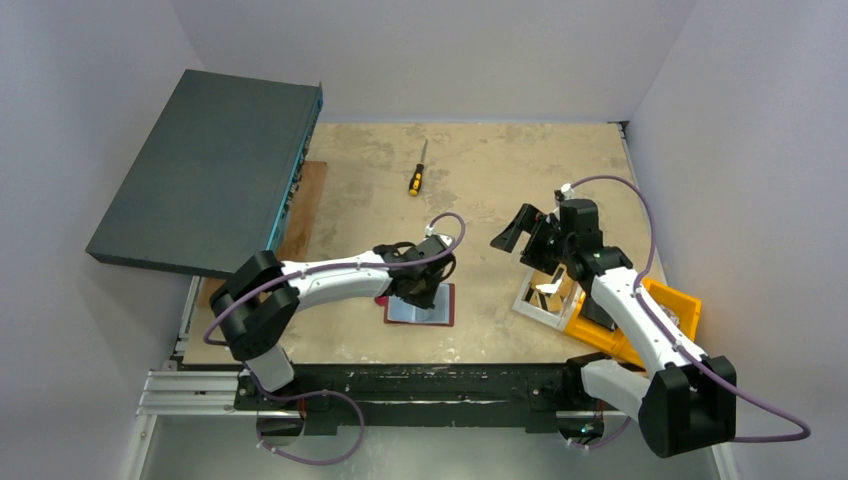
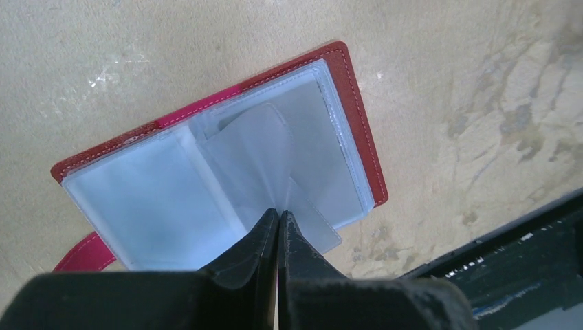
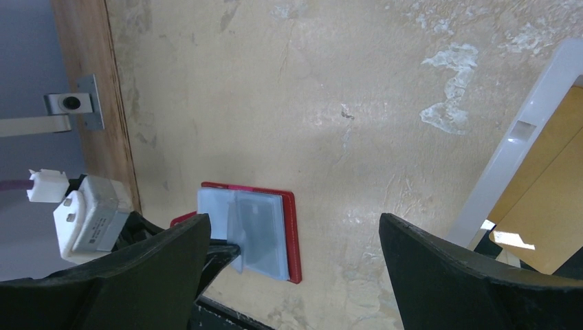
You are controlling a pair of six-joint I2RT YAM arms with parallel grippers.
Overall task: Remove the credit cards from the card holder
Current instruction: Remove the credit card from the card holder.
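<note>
The top view placed the open card holder point(image 1: 432, 312) low and centre on the table point(image 1: 500, 180). Only the left wrist view showed the left gripper point(image 2: 278, 214) pinched shut on a clear sleeve point(image 2: 254, 151); the right gripper point(image 3: 294, 217) hung spread wide, empty.

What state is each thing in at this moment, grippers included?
card holder: lies open on the table, sleeves facing up.
clear sleeve: raised off the others, pinched at its edge.
left gripper: shut on the clear sleeve.
right gripper: open, empty, above the table.
credit cards: none out; cannot tell what the sleeves hold.
screwdriver: lying flat at the table's far side.
</note>
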